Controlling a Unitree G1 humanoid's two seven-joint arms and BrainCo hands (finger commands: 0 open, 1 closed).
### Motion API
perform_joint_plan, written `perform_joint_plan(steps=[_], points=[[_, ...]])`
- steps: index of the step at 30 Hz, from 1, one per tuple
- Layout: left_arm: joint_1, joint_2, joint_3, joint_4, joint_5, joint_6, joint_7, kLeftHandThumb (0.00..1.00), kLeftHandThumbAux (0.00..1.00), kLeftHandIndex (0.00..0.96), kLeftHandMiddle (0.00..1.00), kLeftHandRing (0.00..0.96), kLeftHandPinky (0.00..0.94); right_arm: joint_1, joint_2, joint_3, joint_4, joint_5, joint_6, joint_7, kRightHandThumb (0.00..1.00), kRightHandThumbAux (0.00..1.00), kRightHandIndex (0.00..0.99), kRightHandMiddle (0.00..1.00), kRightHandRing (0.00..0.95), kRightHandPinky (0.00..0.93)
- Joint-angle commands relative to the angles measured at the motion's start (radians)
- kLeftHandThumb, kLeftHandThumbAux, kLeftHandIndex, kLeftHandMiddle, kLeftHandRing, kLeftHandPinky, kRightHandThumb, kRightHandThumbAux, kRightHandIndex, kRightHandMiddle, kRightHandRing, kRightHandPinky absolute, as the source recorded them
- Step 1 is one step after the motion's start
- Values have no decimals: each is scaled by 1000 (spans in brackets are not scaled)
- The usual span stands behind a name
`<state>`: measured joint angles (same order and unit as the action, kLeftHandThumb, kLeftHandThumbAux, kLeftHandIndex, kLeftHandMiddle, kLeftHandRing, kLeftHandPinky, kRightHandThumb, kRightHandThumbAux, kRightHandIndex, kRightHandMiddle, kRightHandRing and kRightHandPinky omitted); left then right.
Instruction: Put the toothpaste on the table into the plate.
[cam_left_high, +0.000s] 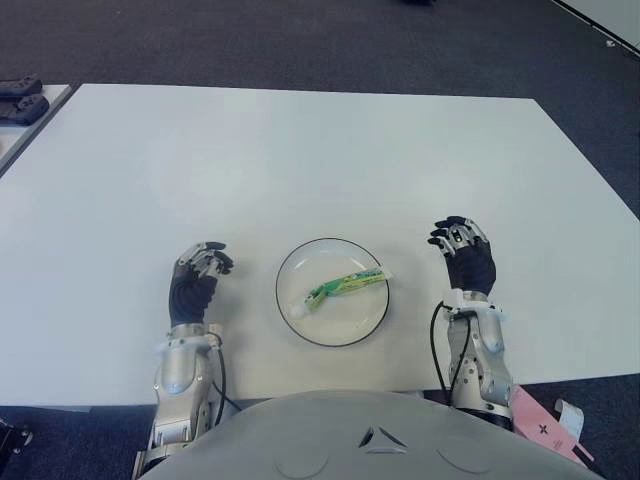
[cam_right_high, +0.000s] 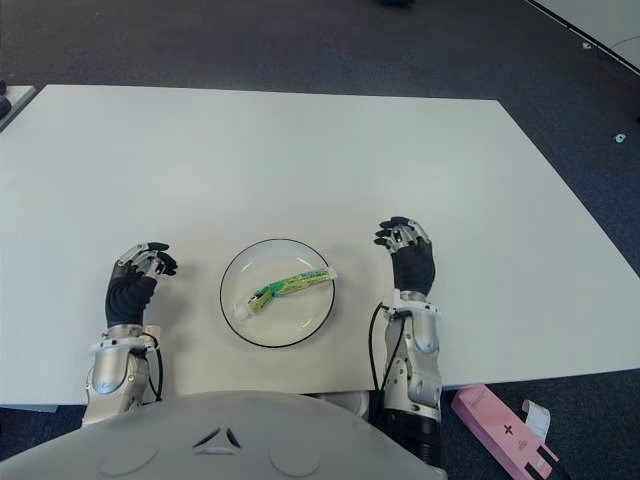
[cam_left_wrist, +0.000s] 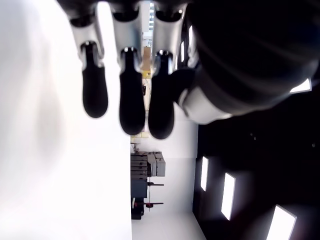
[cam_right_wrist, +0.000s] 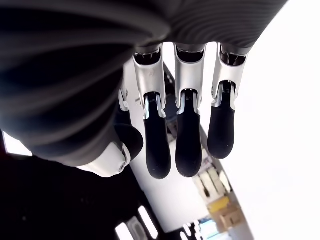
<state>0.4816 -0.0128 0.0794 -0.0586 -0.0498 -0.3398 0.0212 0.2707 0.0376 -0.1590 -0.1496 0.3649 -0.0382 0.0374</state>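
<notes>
Toothpaste (cam_left_high: 343, 285) lies inside the plate (cam_left_high: 300, 318), tilted across it, with its white cap toward the robot's left. Left of the plate, the left hand (cam_left_high: 196, 279) shows over the white desk (cam_left_high: 300, 160), fingers loosely curled and holding nothing. Right of the plate, the right hand (cam_left_high: 464, 256) is likewise empty, its fingers relaxed and slightly bent, apart from the plate.

Toothpaste (cam_left_high: 343, 286) print illegible; no readable text anywhere.
</notes>
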Motion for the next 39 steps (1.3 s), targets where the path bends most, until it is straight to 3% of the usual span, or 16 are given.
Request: perform_joint_plan(steps=[1,12,39], points=[[-12,-4,-4,2,5,22,0,702,720,433,582,549,518,23,6,17,27,-50,-32,10,701,726,428,513,511,499],[-15,-9,-12,-2,4,28,-1,701,720,433,581,547,525,56,16,43,58,-127,-97,21,704,725,430,505,492,491],[4,-9,-15,-26,-2,32,-3,702,719,433,577,547,522,102,30,85,65,-232,-136,-5,705,724,429,499,498,516]])
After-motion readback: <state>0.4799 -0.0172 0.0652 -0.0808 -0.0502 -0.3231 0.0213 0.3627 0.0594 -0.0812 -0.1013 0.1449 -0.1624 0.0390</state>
